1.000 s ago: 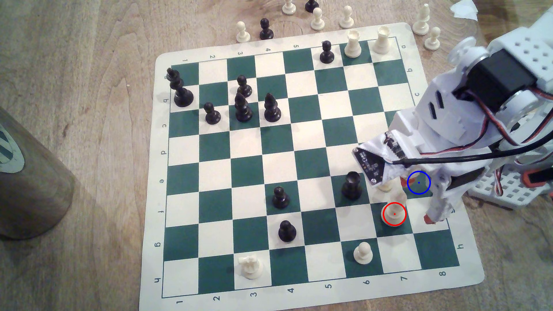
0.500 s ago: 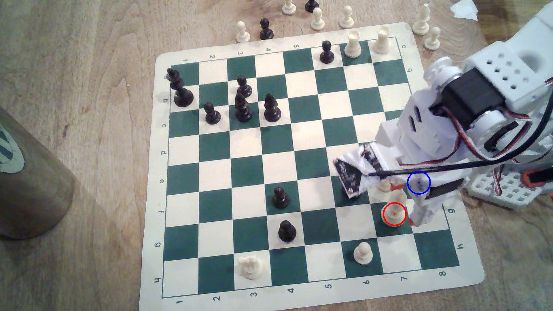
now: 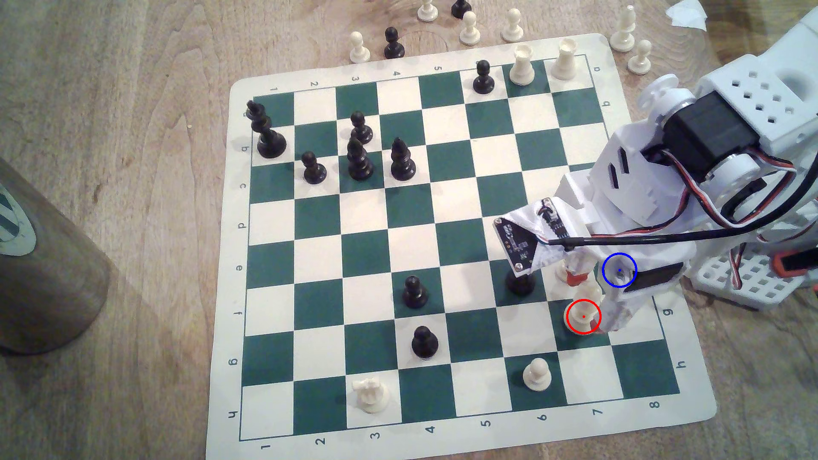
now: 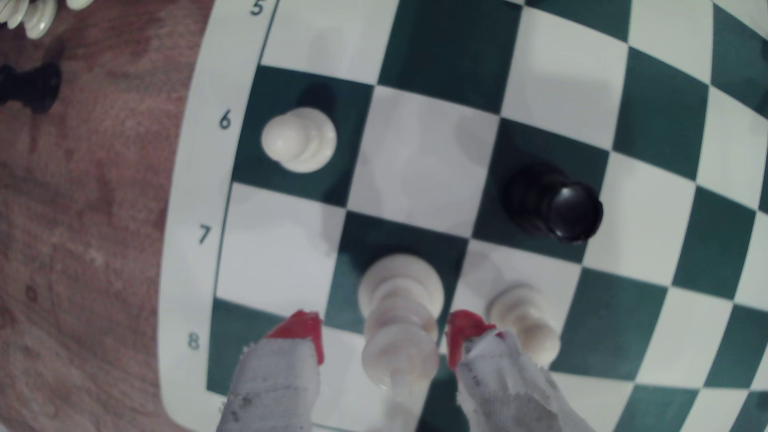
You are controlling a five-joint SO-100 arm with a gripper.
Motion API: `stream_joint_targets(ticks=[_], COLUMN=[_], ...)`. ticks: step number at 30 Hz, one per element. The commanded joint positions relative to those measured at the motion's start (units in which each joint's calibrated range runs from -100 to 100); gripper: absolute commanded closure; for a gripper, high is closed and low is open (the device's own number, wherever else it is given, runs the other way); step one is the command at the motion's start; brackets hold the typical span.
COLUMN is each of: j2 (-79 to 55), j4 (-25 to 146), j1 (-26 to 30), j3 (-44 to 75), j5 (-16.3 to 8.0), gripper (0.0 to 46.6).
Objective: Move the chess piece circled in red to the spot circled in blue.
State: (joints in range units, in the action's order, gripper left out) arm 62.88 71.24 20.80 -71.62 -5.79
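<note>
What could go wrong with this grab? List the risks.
1. A cream pawn stands right beside one red fingertip; closing or lifting could knock it.
2. The gripper straddles the red-circled piece near its head, jaws apart with gaps on both sides; a high pinch could tip or slip it.
3. The blue spot lies under the arm in the exterior view, so placement there looks hard to check.

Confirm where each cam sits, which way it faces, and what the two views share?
Exterior view: high off the arm, looking steeply down on the board; the white arm enters from the exterior view's right.
Wrist view: on the wrist, looking down past the open pincer, red-tipped fingers flanking the red-circled piece.
Shared: that piece, black rook, pincer.
</note>
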Motion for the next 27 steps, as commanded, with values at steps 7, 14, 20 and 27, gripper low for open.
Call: stream_joint_targets(ticks=[7, 14, 20, 27], j2=[0.62, 3.16, 5.45, 8.17], j4=[-0.23, 0.02, 1.74, 10.75], j1=[1.30, 2.71, 2.00, -1.12], j3=[1.09, 0.91, 3.99, 10.79], j5=[-0.15, -0.54, -0.54, 0.63], gripper=[40.8, 46.4, 46.4, 46.4])
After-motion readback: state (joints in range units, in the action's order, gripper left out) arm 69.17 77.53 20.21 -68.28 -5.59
